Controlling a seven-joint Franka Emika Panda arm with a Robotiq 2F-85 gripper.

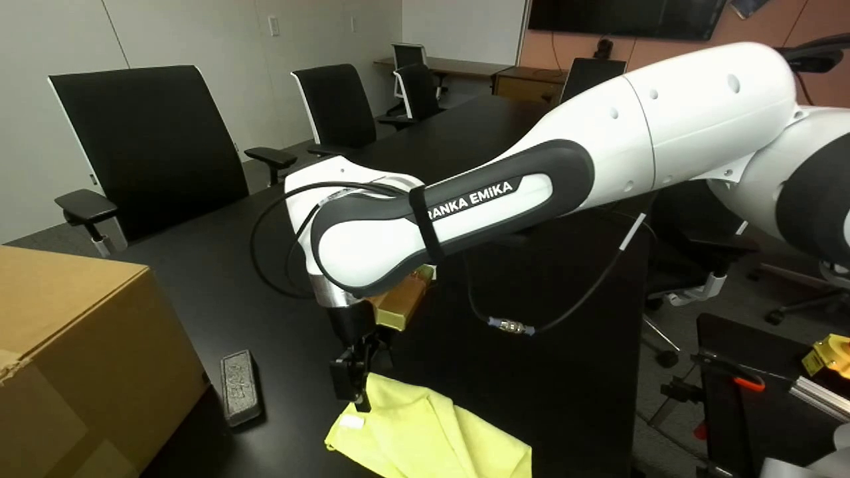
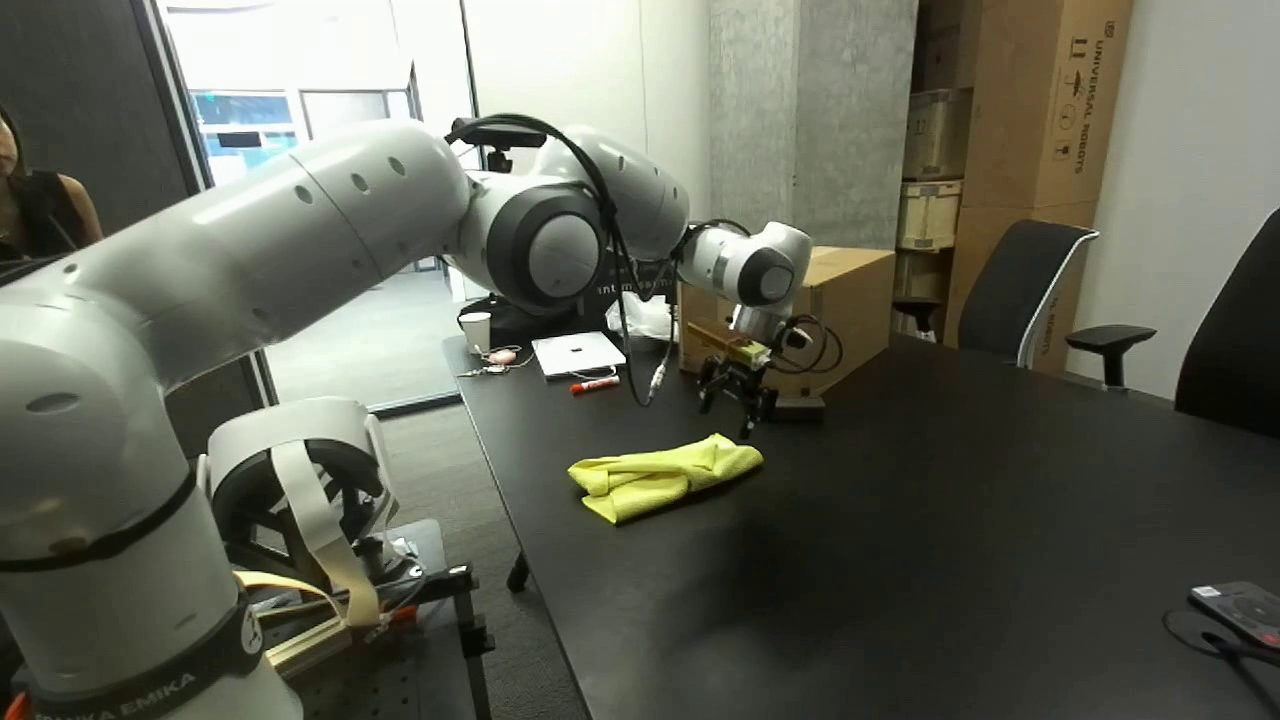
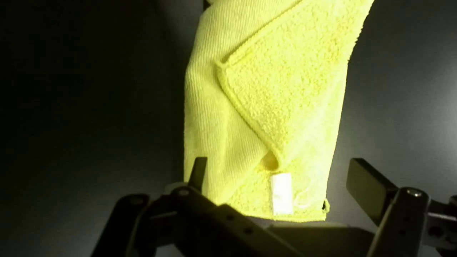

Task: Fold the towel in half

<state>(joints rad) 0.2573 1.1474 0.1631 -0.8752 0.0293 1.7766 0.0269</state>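
The yellow towel (image 1: 431,438) lies on the black table, bunched and partly folded over itself. It also shows in an exterior view (image 2: 665,478) as a long, creased strip. In the wrist view the towel (image 3: 278,92) has a corner flap folded across it and a white tag (image 3: 281,194) near its bottom edge. My gripper (image 3: 278,166) is open and empty, with its fingers spread wider than the tagged end. In both exterior views the gripper (image 1: 368,385) (image 2: 728,415) points down above the tagged end of the towel, apparently not touching it.
A large cardboard box (image 1: 86,358) stands on the table, with a grey eraser-like block (image 1: 239,387) beside it. A laptop (image 2: 578,353), a red marker (image 2: 595,384) and a paper cup (image 2: 477,331) are near the table's far end. Chairs (image 1: 149,146) line the table's side.
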